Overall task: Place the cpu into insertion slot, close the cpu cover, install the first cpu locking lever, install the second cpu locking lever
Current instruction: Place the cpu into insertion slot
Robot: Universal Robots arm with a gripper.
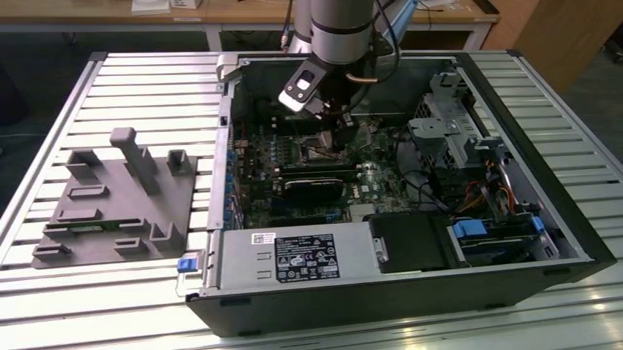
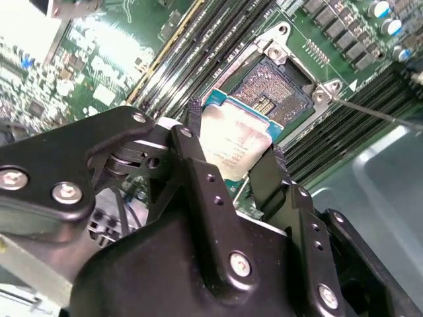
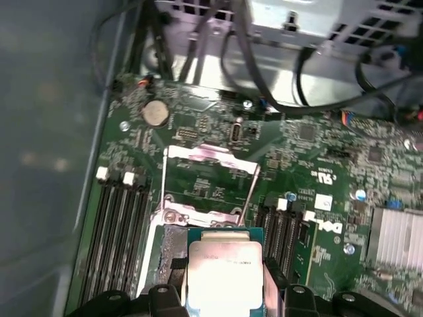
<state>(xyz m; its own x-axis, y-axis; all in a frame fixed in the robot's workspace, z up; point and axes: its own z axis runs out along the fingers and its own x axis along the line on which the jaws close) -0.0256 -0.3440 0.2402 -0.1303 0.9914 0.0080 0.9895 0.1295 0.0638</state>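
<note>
- The gripper [image 2: 232,135] has its black jaws closed on two opposite edges of the cpu [image 2: 242,150], which shows its dull silver top with a green border in both wrist views.
- The cpu hangs just over the near edge of the insertion slot [image 2: 281,82] and is not seated. Most of the slot's dark contact field is still bare. Whether the chip touches the rim cannot be told.
- A wire lever [image 2: 378,111] runs out from one corner of the slot, free of any catch.
- Just beyond the slot in the first wrist view, the cpu cover [image 3: 210,152] is swung open, and green board shows through its window.
- Long black memory slots [image 3: 119,224] flank the socket, and a coin cell [image 3: 156,113] sits further up the board.
- In the exterior view the arm reaches down into an open computer case [image 1: 555,226] lying on a slatted bench [image 1: 146,87].
- A grey fixture block [image 1: 117,211] rests on the bench at the exterior view's left, close beside the case.
</note>
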